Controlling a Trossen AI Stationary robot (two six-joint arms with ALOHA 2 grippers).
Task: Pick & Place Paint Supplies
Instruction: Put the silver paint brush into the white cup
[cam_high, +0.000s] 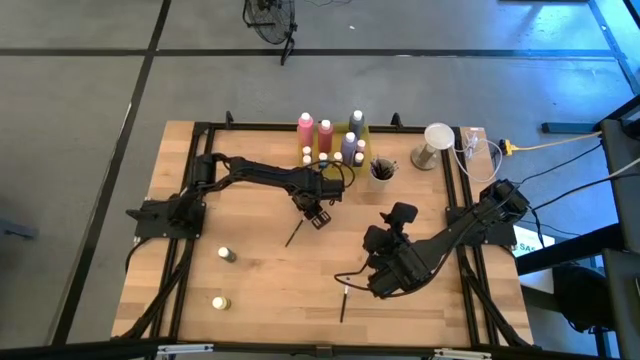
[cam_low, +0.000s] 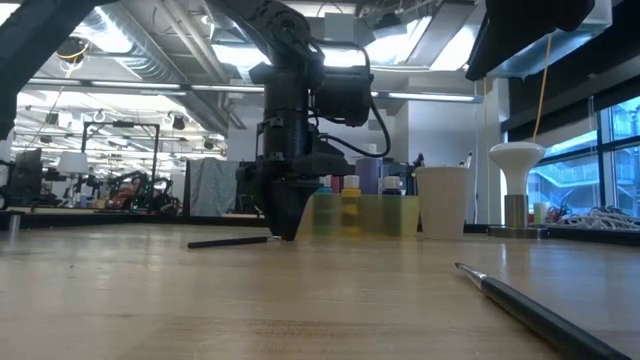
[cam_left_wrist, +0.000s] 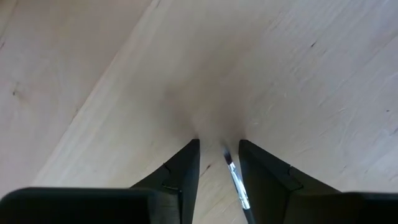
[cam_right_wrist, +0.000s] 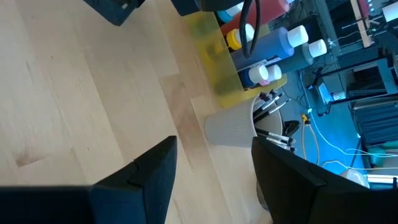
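Note:
A thin dark paintbrush (cam_high: 294, 234) lies flat on the wooden table near its middle. My left gripper (cam_high: 318, 213) points straight down over the brush's far end, fingertips at the table. It is open, and the brush's light-tipped end (cam_left_wrist: 235, 183) lies in the gap between the fingers, closer to one of them. I cannot tell whether that finger touches it. In the low view the brush (cam_low: 228, 241) reaches out sideways from the gripper (cam_low: 285, 232). My right gripper (cam_high: 385, 280) hangs open in the air over the near right of the table, with nothing between its fingers (cam_right_wrist: 155, 174).
A second brush (cam_high: 344, 300) lies near the front edge, below my right arm. Two small pale-capped bottles (cam_high: 227, 254) (cam_high: 220, 302) stand at the near left. At the far edge stand the yellow tray (cam_right_wrist: 217, 68) with several bottles, a cup (cam_high: 382, 170) holding brushes, and a white stand (cam_high: 437, 140).

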